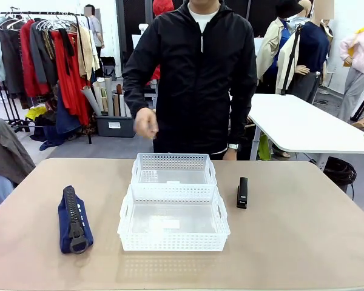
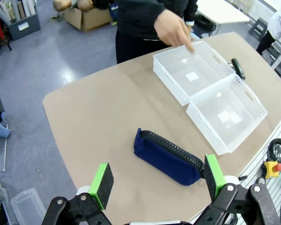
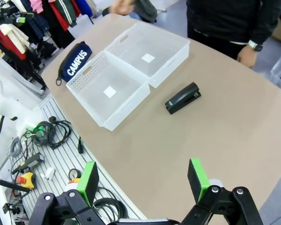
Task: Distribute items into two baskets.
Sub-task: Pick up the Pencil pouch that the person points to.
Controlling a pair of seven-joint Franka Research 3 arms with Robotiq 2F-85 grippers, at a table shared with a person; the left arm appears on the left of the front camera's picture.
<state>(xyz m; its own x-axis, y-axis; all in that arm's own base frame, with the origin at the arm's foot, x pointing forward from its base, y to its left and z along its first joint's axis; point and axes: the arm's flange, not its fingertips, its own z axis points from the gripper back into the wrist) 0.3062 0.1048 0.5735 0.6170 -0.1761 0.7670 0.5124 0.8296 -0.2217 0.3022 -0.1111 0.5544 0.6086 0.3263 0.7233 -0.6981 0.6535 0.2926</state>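
Two baskets (image 1: 170,241) dead centre, soft pouch (image 1: 74,219) at their 9 o'clock, stapler (image 1: 242,193) at 3, left gripper (image 2: 158,180) and right gripper (image 3: 143,180) both gaping empty, so I'd guess pinch the squishy pouch mid-body, the rigid stapler across its narrow sides.

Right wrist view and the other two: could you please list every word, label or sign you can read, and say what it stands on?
"CAMPUS": white capitals on the navy pouch.
White stickers on the floors of the two baskets: no print can be read.
Label on the grey bin beyond the table, front view: too small to read.
Stapler: no readable marking.
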